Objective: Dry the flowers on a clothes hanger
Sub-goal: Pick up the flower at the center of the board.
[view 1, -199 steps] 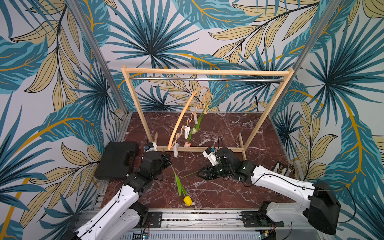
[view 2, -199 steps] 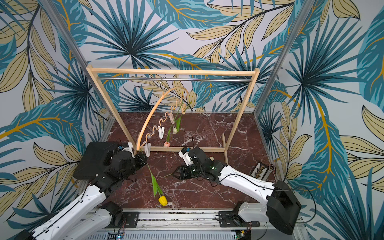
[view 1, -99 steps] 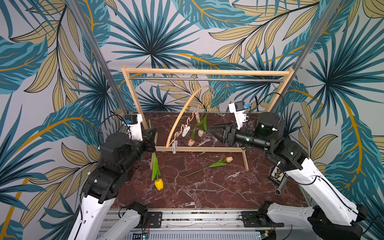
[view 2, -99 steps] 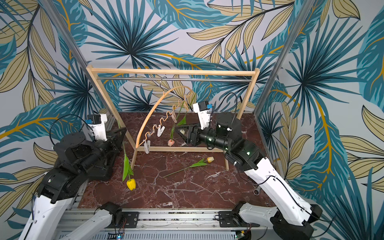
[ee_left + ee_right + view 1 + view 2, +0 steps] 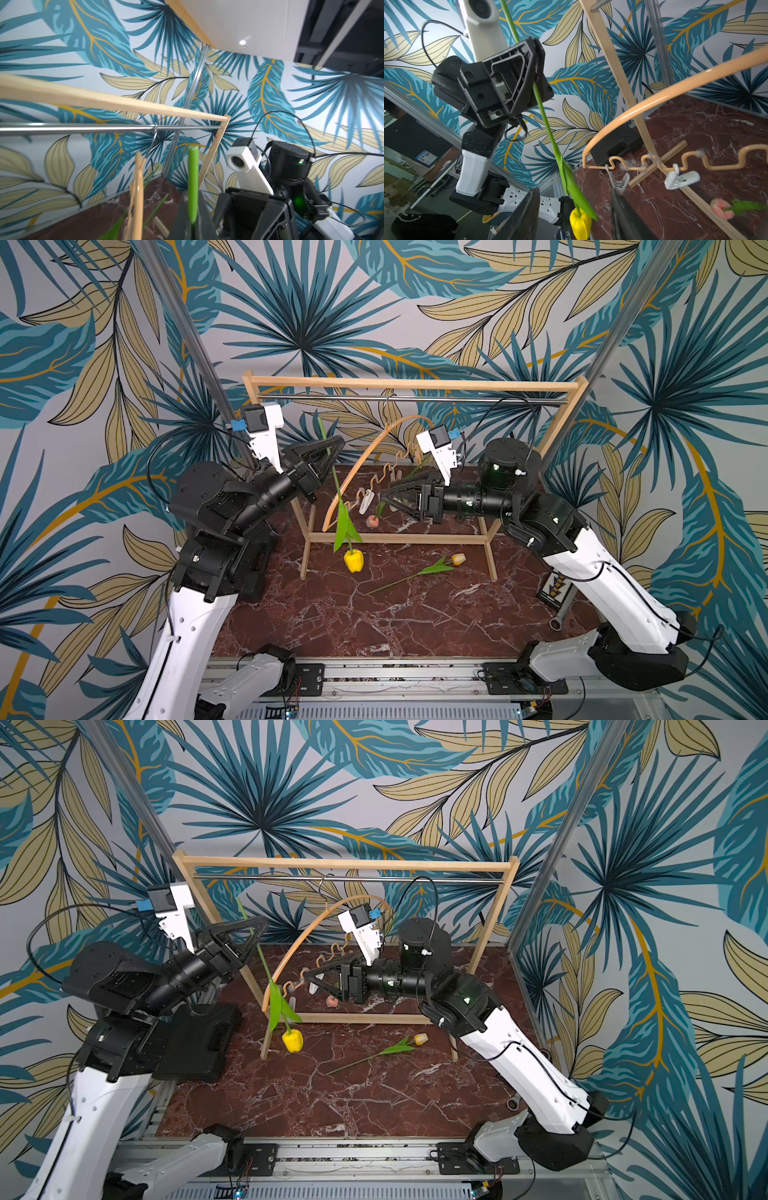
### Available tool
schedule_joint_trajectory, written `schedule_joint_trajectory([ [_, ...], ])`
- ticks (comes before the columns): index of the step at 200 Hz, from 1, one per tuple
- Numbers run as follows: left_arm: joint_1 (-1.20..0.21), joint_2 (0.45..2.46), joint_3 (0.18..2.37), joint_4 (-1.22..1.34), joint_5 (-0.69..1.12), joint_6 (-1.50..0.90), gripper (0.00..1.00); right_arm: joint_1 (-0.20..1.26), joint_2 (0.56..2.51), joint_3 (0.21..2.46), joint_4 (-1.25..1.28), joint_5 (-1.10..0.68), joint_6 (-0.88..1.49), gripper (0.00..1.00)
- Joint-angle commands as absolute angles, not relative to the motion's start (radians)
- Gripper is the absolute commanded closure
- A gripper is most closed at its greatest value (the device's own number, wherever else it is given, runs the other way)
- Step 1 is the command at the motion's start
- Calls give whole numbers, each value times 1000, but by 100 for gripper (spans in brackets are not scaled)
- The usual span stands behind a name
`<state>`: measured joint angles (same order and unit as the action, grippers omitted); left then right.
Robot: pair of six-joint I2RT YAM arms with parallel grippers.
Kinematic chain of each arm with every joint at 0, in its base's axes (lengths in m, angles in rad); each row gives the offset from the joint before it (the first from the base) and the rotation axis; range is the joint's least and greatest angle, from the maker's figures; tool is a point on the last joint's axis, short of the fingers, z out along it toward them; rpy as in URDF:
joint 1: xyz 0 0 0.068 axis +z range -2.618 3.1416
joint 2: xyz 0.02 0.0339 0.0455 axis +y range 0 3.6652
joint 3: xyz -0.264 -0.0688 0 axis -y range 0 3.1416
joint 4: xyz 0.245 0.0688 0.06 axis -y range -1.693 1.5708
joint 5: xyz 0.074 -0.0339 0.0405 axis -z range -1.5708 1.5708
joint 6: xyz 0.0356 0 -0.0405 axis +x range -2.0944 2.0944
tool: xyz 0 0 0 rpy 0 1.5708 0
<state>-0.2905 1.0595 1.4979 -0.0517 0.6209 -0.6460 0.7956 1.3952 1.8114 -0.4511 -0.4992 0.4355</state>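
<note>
Mid-hanging: left pincer [image 5: 334, 448] clamps the yellow tulip [image 5: 353, 561] head-down beside the clothes hanger [image 5: 361, 458] near the counter's [image 5: 374, 622] back-left corner; right pincer [image 5: 383, 500], jaws apart, should next pinch the end clothespin [image 5: 365, 502] open.

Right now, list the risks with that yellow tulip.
1. The left gripper holds the yellow tulip only by its thin stem; the hanging head could swing or slip.
2. The clothes hanger hangs free on the metal rod, so the open right gripper may swing it when pressing a clothespin.
</note>
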Motion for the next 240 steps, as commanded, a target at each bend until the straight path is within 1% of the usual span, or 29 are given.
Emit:
schedule_joint_trajectory([
  [1, -285, 1123, 1452, 303, 758, -916, 100, 798, 1387, 1828, -392, -527, 428, 45],
  [27, -286, 1183, 1448, 412, 814, -1028, 100, 798, 1393, 1829, -350, -538, 437, 45],
  [54, -289, 1215, 1418, 544, 826, -1140, 100, 798, 1408, 1844, -346, -537, 425, 45],
  [64, -292, 1222, 1420, 561, 832, -1154, 100, 798, 1417, 1854, -356, -530, 421, 47],
  [71, -297, 1227, 1421, 561, 835, -1155, 100, 825, 1423, 1861, -357, -524, 420, 47],
  [97, -323, 1235, 1421, 565, 847, -1161, 100, 824, 1454, 1896, -367, -506, 419, 48],
  [113, -340, 1234, 1414, 560, 850, -1156, 100, 826, 1474, 1915, -375, -502, 418, 52],
  [135, -351, 1225, 1395, 551, 841, -1141, 100, 827, 1479, 1906, -345, -524, 429, 59],
  [155, -359, 1221, 1383, 560, 834, -1143, 100, 827, 1479, 1900, -344, -526, 433, 64],
  [185, -368, 1218, 1372, 563, 830, -1143, 100, 827, 1474, 1893, -347, -522, 434, 76],
  [240, -367, 1218, 1360, 588, 813, -1155, 100, 829, 1463, 1863, -360, -522, 434, 81],
])
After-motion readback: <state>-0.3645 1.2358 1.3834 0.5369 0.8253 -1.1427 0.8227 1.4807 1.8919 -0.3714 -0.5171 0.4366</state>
